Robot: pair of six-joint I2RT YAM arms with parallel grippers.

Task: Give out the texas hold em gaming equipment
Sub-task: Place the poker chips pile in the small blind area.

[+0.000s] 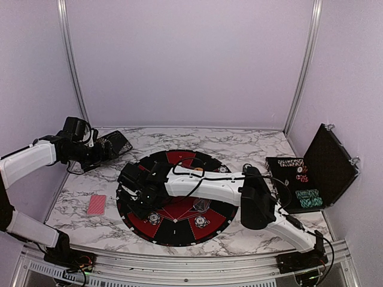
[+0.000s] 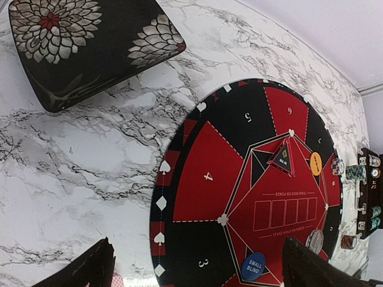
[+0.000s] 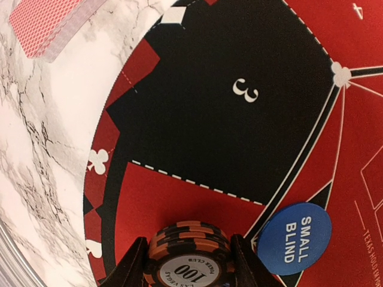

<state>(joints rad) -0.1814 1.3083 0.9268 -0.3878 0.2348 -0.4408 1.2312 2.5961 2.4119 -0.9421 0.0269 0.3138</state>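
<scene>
My right gripper (image 3: 188, 260) is shut on a short stack of orange-and-black poker chips (image 3: 189, 239) and holds it low over a red sector of the round mat (image 3: 239, 131), near the mat's left rim (image 1: 139, 192). A blue "small blind" disc (image 3: 294, 238) lies just right of the stack. The red-backed card deck (image 1: 96, 204) rests on the marble left of the mat. My left gripper (image 2: 200, 266) hangs open and empty, high over the table's left side. An orange disc (image 2: 315, 163) and a red triangular marker (image 2: 282, 158) sit on the mat.
An open black case (image 1: 317, 173) with rows of chips stands at the right. A black floral-patterned pad (image 2: 90, 42) lies at the back left. Small chip stacks (image 1: 201, 221) sit on the mat's near sectors. Metal frame posts and a rail border the table.
</scene>
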